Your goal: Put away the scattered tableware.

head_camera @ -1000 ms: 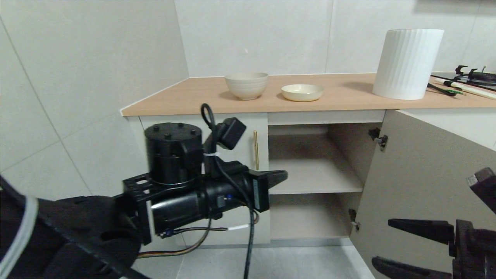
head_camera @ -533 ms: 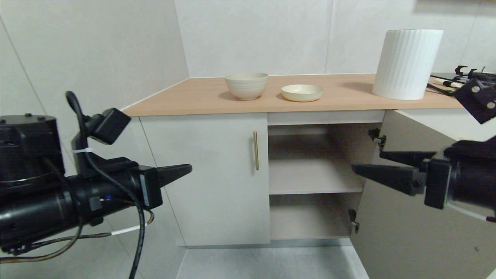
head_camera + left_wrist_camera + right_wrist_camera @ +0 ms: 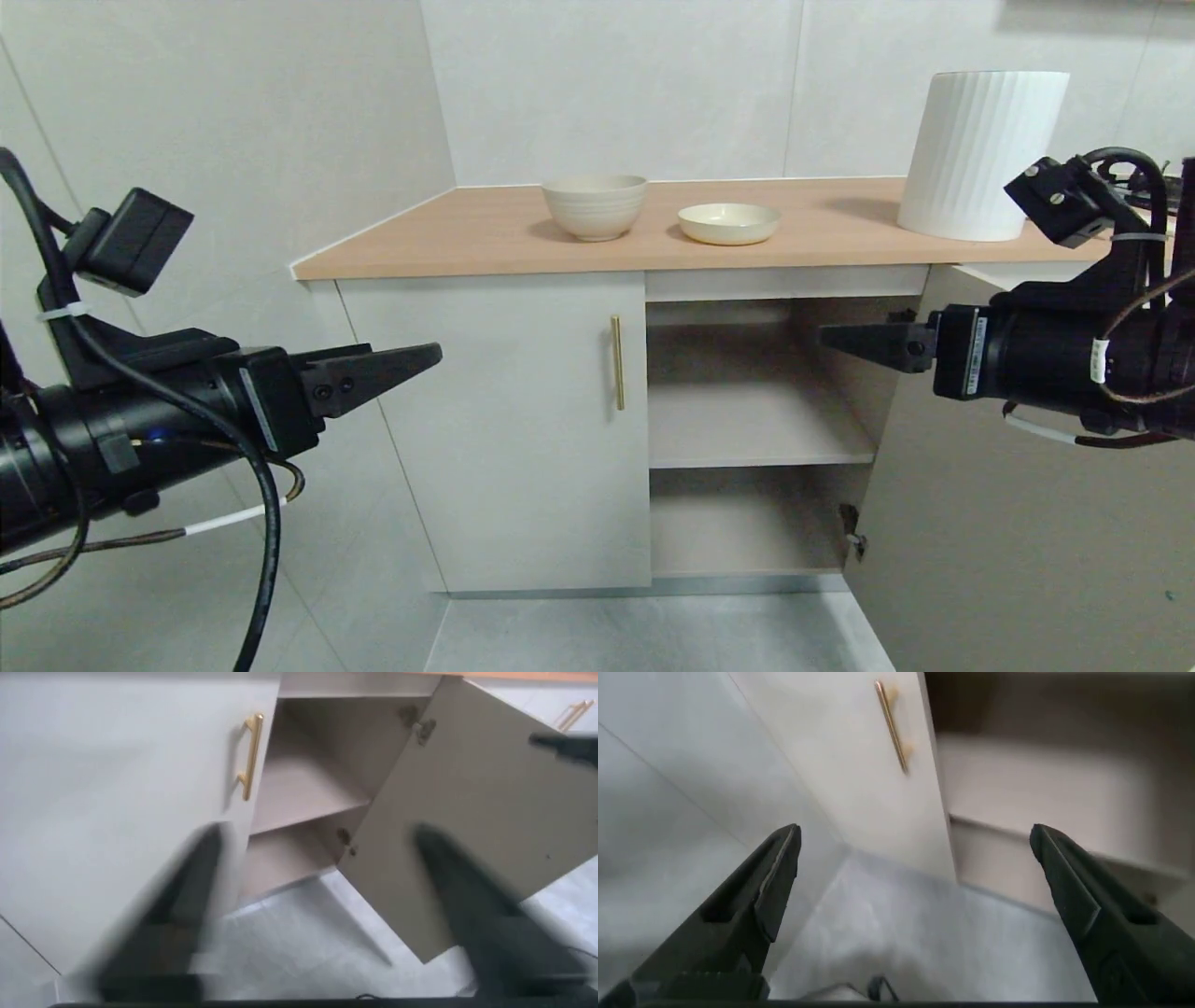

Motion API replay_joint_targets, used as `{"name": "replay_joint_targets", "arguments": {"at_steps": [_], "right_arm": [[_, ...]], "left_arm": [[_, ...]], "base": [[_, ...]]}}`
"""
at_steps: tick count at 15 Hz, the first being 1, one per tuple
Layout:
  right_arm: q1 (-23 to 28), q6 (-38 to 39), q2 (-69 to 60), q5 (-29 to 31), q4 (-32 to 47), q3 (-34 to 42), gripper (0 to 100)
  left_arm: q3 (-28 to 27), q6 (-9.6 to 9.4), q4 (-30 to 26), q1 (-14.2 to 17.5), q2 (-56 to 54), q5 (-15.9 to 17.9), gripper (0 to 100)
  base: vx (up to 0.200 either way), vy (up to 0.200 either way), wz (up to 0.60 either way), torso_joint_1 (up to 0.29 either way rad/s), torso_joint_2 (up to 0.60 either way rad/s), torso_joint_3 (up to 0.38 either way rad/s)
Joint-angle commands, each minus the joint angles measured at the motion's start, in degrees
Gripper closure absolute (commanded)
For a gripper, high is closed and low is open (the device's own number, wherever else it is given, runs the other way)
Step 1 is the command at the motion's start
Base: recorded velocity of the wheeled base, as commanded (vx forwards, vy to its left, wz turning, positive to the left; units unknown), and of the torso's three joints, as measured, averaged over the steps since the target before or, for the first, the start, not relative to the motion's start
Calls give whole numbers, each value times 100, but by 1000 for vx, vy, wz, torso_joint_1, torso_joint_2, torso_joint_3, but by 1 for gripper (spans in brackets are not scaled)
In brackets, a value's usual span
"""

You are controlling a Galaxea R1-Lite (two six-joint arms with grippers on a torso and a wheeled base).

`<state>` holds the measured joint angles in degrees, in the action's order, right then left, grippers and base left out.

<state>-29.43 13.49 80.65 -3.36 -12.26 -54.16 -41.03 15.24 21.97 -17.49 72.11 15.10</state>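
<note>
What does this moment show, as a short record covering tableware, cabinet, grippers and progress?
tableware: bowl and shallow dish, apart, on the countertop
cabinet: right door swung open, left door shut
left gripper: open, holding nothing, before the left door
right gripper: open, holding nothing, at the cabinet opening
other: white ribbed container on the countertop
progress: neither piece put away yet

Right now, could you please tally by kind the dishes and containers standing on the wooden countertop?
Deep bowl: 1
Shallow dish: 1
Tall ribbed white container: 1
Total: 3
</note>
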Motion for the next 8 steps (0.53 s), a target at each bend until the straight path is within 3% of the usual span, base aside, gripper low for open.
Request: {"name": "replay_joint_targets", "arguments": {"at_steps": [1,5,8], "right_arm": [[-2,-14,-366,152,304,81,0],[-10,-22,-893,266,1332,-200,0],[-19,-22,-964,64,1376,-86,0]], "left_arm": [[25,-21,9,27,-109,-60,0],[34,-21,-43,27,-399,-122,0],[25,-21,-79,27,-408,-113,0]], "base": [[0,0,0,0,0,0],[0,0,0,0,0,0],[200,0,0,2,-1,6]]}}
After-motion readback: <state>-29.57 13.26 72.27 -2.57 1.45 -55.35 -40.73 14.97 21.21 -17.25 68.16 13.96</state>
